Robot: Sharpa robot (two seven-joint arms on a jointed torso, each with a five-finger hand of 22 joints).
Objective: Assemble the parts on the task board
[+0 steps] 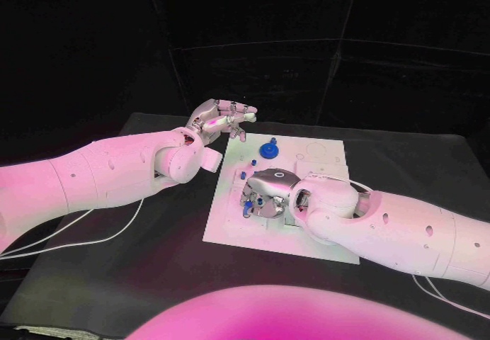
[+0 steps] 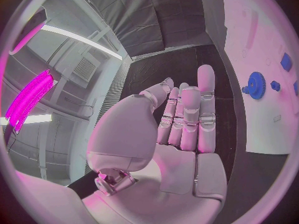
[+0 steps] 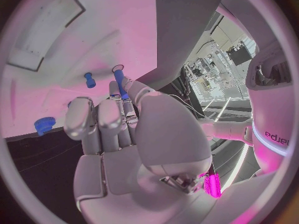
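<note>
The left hand (image 1: 219,119) hangs above the black table (image 1: 122,269), just off the far left corner of the white rectangular task board (image 1: 260,237). Its fingers lie straight and close together, the thumb set apart, and it holds and touches nothing; the left wrist view (image 2: 181,134) shows the same flat, empty palm with bare black cloth under it. Open table runs between this hand and the board's left edge.

On the board near that far corner lies a round blue toothed gear (image 1: 268,150), seen also in the left wrist view (image 2: 256,85) with a small blue piece (image 2: 274,86) just beside it and a blue block (image 2: 286,61) a little apart. Further right the board carries pale recessed outlines (image 1: 318,151).

The right hand (image 1: 268,190) is lowered over the middle of the board, fingers curled down. In the right wrist view (image 3: 118,129) a slim blue peg (image 3: 119,82) stands between its fingertips, pinched there, its far end meeting the white plate. A short blue pin (image 3: 89,79) stands just beside it, and a blue knurled knob (image 3: 44,125) sits at the board's edge, well apart.

Black table extends beyond the board's right and near edges, and dark curtains close the room behind.
</note>
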